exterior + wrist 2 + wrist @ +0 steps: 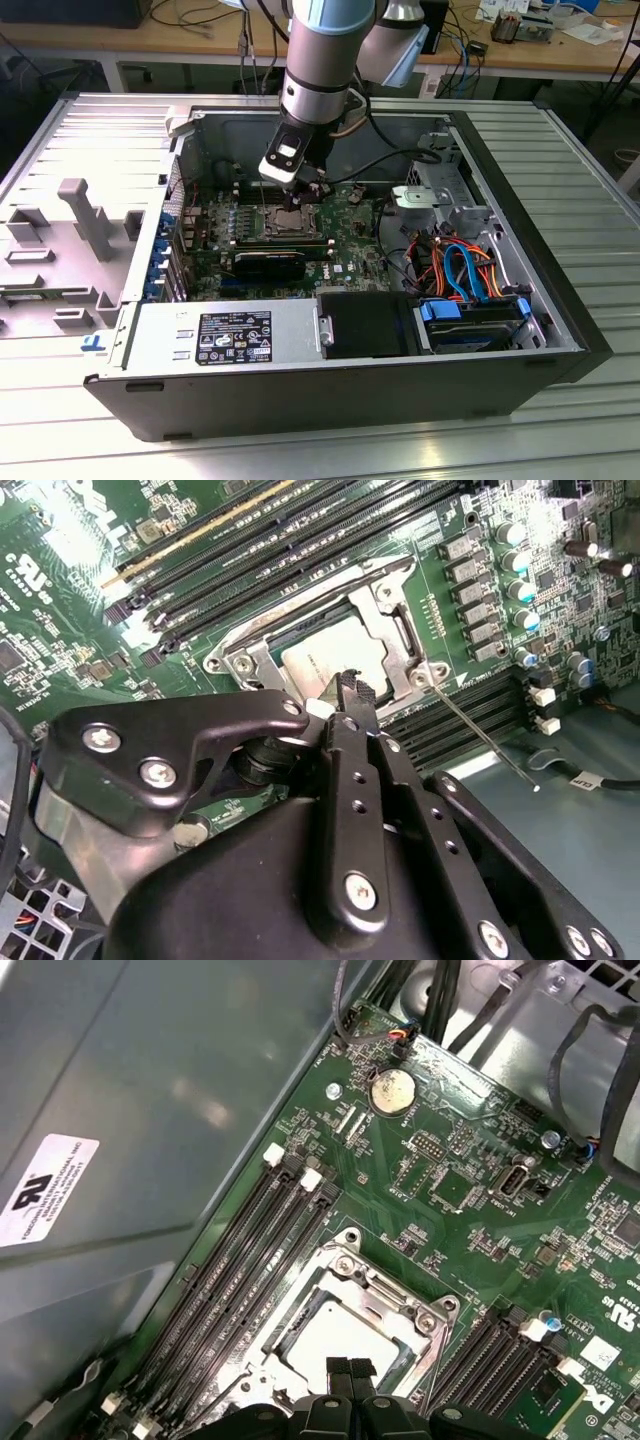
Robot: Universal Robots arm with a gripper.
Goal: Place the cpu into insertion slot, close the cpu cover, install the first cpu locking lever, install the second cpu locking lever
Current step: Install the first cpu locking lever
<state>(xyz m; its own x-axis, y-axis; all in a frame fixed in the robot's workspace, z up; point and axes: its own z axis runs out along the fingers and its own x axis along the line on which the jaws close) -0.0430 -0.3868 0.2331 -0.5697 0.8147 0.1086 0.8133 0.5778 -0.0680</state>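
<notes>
Looking down into the open computer case [560, 260] on the ribbed metal counter [590, 170], the arm had its gripper [303, 198] right over the insertion slot [288, 224] in the middle of the green board. In the exterior view the gripper covered only part of the socket's far edge, so you could make out most of it from there.

The wrist views helped more. The gripper [349, 1367] was clenched, tips pressed together with nothing between them that I could see, and it hung just above the near edge of the socket. The cpu [345, 1338] sat inside, its silver top showing through the window of the cpu cover [395, 1298], which looked to be lying flat on the socket. The gripper's black body cut off the near side of the frame, so I couldn't tell how that edge sat.

In the second wrist view the gripper [350, 692] hid one corner of the cpu [322, 660] and part of the cpu cover [392, 630]. A thin metal lever [478, 735] stuck out from the socket corner across the black memory slots [455, 720]. Couldn't tell how far it was lifted off the board, or whether the tips were touching the chip.
</notes>
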